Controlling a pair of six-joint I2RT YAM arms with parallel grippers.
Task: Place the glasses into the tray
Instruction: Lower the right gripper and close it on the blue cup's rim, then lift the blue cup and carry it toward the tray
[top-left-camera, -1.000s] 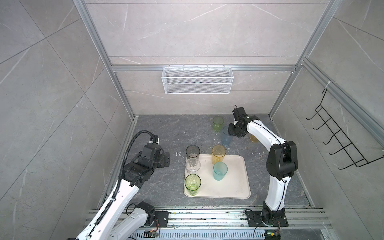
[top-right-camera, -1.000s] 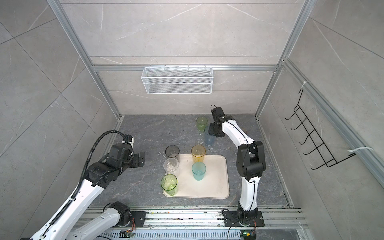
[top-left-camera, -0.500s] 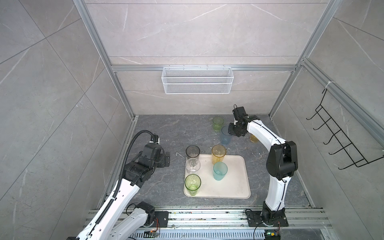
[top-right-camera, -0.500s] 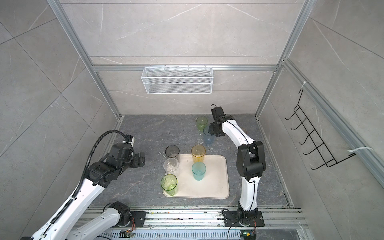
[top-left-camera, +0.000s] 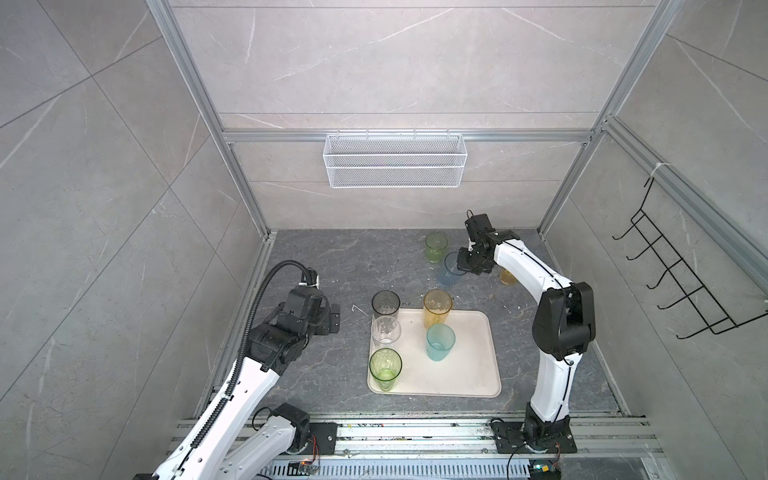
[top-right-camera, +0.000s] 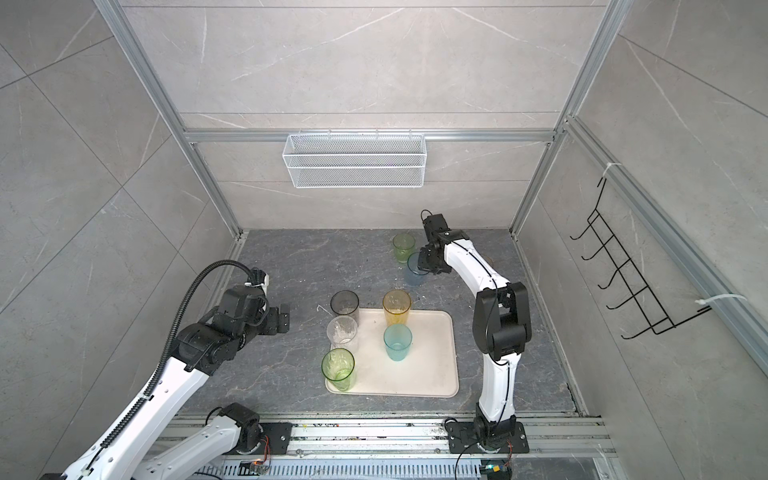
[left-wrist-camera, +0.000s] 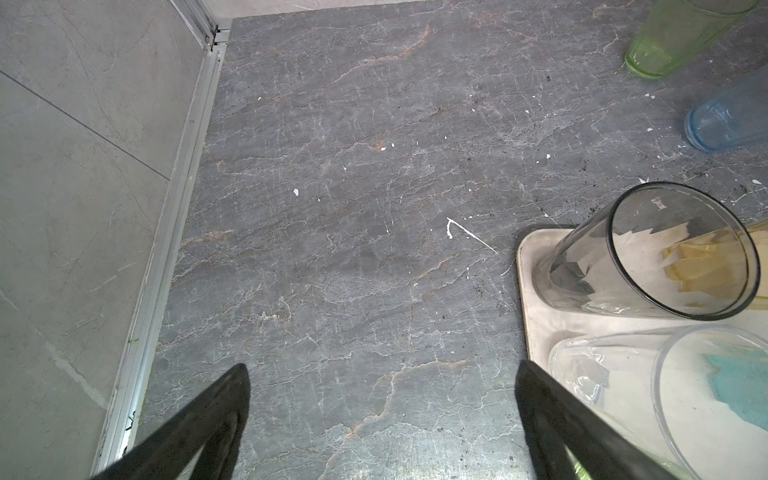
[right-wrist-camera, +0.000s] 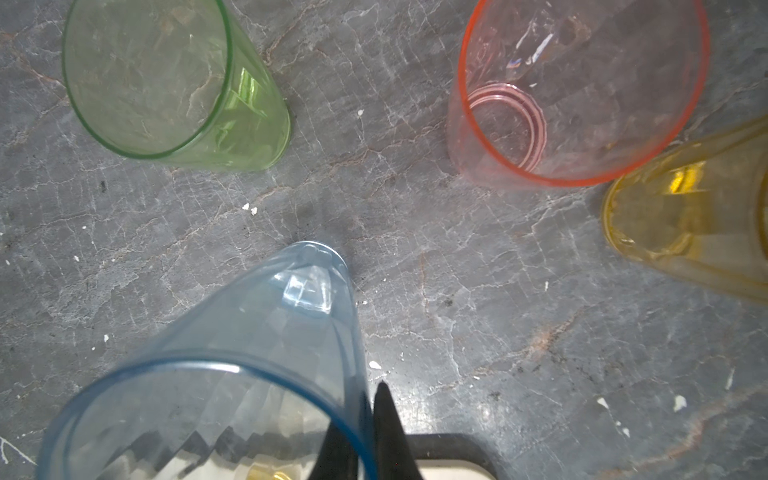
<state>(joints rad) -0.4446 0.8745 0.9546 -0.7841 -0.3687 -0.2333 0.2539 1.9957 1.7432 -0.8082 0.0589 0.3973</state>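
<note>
The cream tray (top-left-camera: 478, 374) (top-right-camera: 440, 374) holds a smoky grey glass (top-left-camera: 385, 305), a clear one (top-left-camera: 386, 331), a green one (top-left-camera: 385, 368), an amber one (top-left-camera: 437, 308) and a teal one (top-left-camera: 440, 341). Behind it on the floor stand a green glass (top-left-camera: 436, 247), a blue glass (top-left-camera: 449, 272) (right-wrist-camera: 232, 353) and an amber glass (top-left-camera: 508, 276). A pink glass (right-wrist-camera: 582, 91) shows only in the right wrist view. My right gripper (top-left-camera: 465, 266) (right-wrist-camera: 370, 415) is shut on the blue glass's rim, one finger inside and one outside. My left gripper (top-left-camera: 332, 318) (left-wrist-camera: 382, 370) hangs open left of the tray, holding nothing.
A white wire basket (top-left-camera: 395, 166) hangs on the back wall. A black hook rack (top-left-camera: 673, 282) sticks out from the right wall. Aluminium frame posts and tiled walls close in the grey stone floor (top-left-camera: 332, 257).
The right gripper's jaws have closed onto the blue glass's rim. Neither arm has visibly moved and only the blue glass has shifted, tilting slightly.
</note>
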